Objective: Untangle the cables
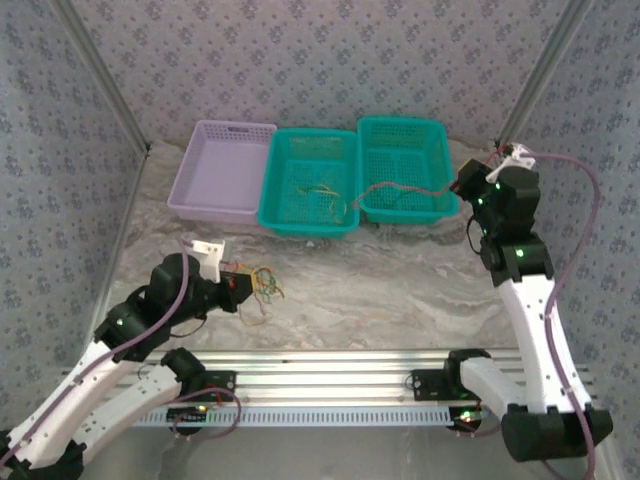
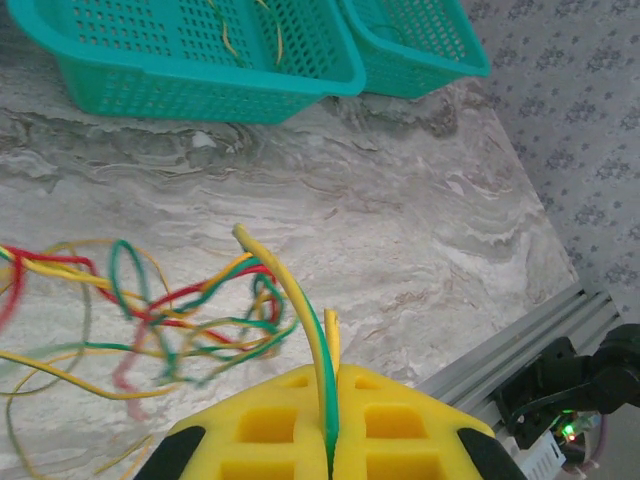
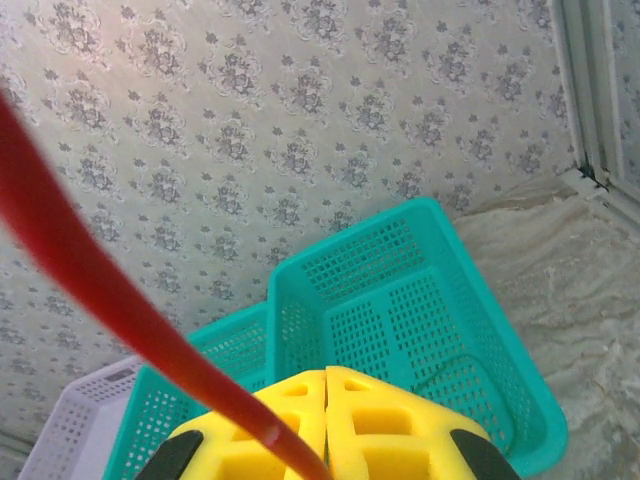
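A loose tangle of red, yellow, orange and green cables (image 1: 266, 287) hangs above the marble table at the near left. My left gripper (image 1: 243, 287) sits right beside it. In the left wrist view the yellow pads (image 2: 400, 420) are shut on a yellow and a green cable (image 2: 305, 320) that rise from the tangle (image 2: 170, 320). My right gripper (image 1: 462, 187) hangs at the right teal basket's (image 1: 405, 213) right edge, shut, and a red cable (image 1: 400, 187) runs from it to the middle teal basket (image 1: 305, 226). That red cable (image 3: 100, 290) crosses the right wrist view and ends at the pads' seam.
A few thin cables (image 1: 320, 190) lie in the middle teal basket. A lilac basket (image 1: 212, 210) stands to its left. An aluminium rail (image 1: 340, 385) runs along the near edge. Patterned walls close in the back and both sides.
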### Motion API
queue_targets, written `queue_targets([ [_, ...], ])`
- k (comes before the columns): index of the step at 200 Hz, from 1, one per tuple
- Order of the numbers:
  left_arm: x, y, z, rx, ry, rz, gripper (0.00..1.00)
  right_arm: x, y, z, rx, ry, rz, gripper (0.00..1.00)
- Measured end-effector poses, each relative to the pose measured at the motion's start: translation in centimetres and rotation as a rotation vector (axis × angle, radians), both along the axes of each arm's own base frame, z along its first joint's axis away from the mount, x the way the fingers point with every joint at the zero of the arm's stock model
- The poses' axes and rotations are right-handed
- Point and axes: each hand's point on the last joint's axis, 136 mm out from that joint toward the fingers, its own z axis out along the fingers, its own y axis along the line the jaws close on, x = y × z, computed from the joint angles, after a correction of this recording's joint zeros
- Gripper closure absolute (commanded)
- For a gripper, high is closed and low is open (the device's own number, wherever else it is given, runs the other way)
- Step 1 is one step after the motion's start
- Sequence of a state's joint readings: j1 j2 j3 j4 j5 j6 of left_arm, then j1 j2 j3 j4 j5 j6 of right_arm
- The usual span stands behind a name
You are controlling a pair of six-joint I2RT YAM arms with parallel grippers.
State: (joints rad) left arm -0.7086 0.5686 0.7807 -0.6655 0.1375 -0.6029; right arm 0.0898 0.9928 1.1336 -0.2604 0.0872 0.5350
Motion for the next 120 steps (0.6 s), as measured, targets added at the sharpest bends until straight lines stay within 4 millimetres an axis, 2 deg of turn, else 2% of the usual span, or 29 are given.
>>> queue_targets([
  [22,0.0,-0.5,0.5,-0.021,-0.011,-0.018,1.00,2.5,3.0,0.2,-0.051,0.025,0.065,1.00],
  [49,-0.3,-0.6,1.0,-0.040,-0.028,-0.040,1.00,5.7,9.3,2.1,-0.126,0.015,0.201,1.00],
  [70,-0.7,-0.8,1.4,-0.055,-0.037,-0.058,1.00,9.1,13.9,4.1,-0.147,-0.011,0.295,1.00],
  [89,-0.8,-0.9,1.3,-0.060,-0.038,-0.070,1.00,12.4,18.1,5.1,-0.165,-0.026,0.373,1.00],
  [120,-0.8,-1.2,0.7,-0.069,-0.038,-0.081,1.00,17.6,26.0,4.1,-0.184,-0.027,0.511,1.00],
])
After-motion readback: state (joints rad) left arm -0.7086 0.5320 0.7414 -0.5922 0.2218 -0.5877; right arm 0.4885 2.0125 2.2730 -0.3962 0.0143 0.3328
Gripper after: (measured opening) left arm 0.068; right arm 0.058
